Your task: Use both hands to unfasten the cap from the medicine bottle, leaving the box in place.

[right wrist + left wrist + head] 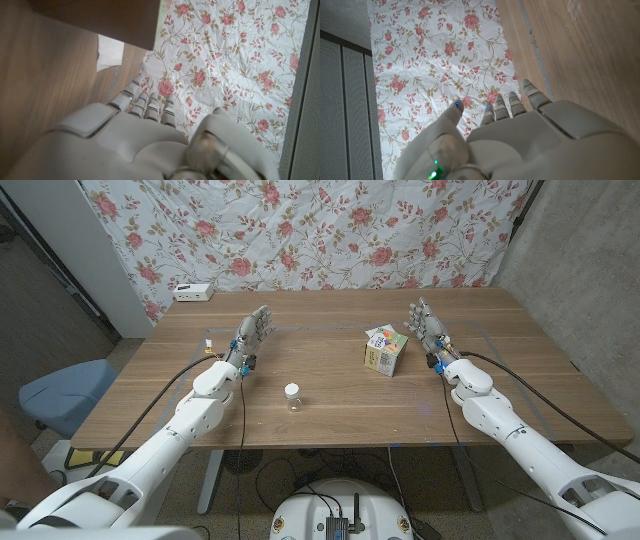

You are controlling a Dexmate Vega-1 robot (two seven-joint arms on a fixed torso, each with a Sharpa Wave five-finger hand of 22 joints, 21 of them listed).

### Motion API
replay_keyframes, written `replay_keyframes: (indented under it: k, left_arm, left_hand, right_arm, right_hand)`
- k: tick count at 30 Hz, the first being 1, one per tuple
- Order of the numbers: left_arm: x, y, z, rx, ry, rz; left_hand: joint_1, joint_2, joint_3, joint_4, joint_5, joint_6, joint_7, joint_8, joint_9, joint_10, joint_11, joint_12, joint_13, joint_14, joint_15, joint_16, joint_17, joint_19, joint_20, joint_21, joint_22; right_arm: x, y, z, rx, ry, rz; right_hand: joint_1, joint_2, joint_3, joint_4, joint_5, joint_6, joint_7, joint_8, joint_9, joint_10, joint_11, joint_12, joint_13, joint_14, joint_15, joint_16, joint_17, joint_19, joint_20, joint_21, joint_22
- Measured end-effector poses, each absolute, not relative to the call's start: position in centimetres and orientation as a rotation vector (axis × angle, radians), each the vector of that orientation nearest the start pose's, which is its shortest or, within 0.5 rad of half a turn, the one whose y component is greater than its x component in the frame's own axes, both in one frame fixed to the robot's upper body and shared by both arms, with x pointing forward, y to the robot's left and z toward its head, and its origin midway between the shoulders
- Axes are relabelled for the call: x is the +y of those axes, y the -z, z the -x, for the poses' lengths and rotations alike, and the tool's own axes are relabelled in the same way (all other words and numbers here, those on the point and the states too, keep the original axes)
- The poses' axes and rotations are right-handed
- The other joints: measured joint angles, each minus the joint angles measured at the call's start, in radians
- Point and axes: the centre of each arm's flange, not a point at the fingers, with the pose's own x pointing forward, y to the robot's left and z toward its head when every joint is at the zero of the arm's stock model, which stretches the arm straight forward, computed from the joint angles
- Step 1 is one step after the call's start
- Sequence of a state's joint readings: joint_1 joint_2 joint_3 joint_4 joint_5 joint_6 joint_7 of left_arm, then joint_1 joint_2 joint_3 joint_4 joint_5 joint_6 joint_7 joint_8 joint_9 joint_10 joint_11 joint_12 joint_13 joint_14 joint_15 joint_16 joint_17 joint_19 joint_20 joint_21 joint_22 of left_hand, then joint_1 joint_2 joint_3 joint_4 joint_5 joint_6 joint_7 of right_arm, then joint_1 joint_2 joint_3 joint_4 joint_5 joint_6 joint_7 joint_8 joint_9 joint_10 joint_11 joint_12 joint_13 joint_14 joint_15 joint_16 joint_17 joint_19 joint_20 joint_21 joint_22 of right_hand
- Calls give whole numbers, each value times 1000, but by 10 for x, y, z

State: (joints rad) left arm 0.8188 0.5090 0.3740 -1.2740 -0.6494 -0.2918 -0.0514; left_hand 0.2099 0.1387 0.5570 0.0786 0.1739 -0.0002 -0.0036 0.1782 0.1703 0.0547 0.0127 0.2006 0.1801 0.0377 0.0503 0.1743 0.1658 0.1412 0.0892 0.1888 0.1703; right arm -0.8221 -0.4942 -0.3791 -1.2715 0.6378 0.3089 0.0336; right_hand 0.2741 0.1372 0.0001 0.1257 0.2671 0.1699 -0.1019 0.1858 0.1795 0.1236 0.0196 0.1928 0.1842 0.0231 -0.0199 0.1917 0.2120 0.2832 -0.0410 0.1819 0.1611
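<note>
At about ten o'clock on the wooden table (330, 395) a small white device (193, 292) sits near the far edge, before the floral cloth (300, 235); the left hand (252, 332) stands at nine o'clock, fingers apart and holding nothing, its palm and extended fingers (512, 105) seen from the left wrist camera; the medicine bottle (292, 396), clear with a white cap (292, 389) on it, stands upright at about seven o'clock, well apart from both hands; the box (385, 350) sits at two o'clock; just beside it, the right hand (429, 330) is spread and empty.
</note>
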Motion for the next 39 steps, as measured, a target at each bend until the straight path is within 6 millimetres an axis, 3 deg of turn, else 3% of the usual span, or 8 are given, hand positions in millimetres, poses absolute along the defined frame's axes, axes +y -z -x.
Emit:
replay_keyframes:
  k: [28,39]
  left_arm:
    - [283,10,-655,-596,203,5]
    - [277,13,-645,-595,201,-15]
  left_hand:
    - [5,-5,8,-8,0,4,-4,0,0,4,-4,0,0,0,0,0,0,0,0,0,0]
    - [16,-16,11,-28,0,14,-14,0,0,16,-16,0,0,10,-10,0,-3,0,0,0,0]
  right_arm:
    - [-284,22,-656,-621,-201,-2]
    - [-291,25,-651,-621,-185,1]
  right_hand:
    - [6,0,0,0,0,0,0,0,0,5,-5,0,0,4,4,1,-8,0,0,0,0]
    - [7,1,6,-6,0,0,0,0,0,9,-2,0,0,9,-2,1,-8,0,0,0,0]
